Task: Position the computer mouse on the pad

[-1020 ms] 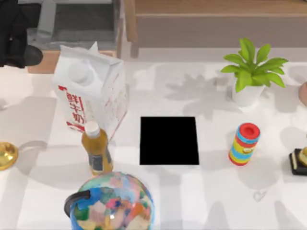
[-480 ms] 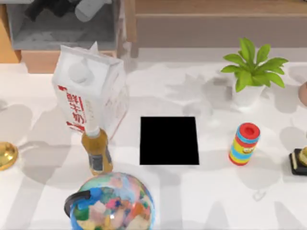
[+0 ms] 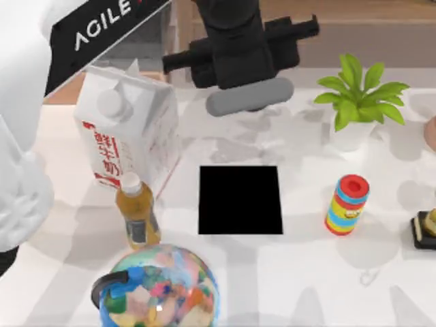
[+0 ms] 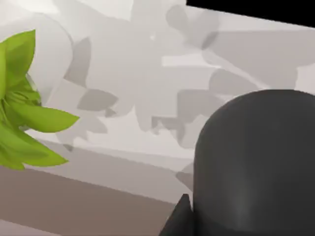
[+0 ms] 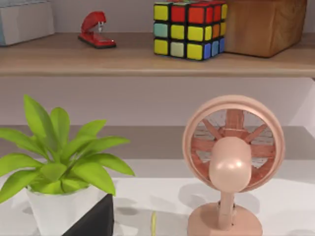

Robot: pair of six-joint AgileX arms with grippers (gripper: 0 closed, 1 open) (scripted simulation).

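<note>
Overhead, my left gripper hangs above the far part of the table, beyond the pad, with the white AgileX arm reaching in from the top view's left. The computer mouse sits directly under the black gripper body, lifted off the tabletop, its long side running front to back. The jaws look closed on the mouse, though the fingertips themselves are hidden by the gripper body and by the mouse. In the left wrist view the mouse's dark domed top sits close to the lens, with the white table below it and an edge of the pad beyond.

The pad lies flat and bare at the table's middle, well apart from the raised mouse. A milk carton and a juice bottle stand to its left, a globe near the front edge, a striped can to its right and a potted plant at the far right.

My right arm's wrist camera faces a pink desk fan and a Rubik's cube on a shelf.
</note>
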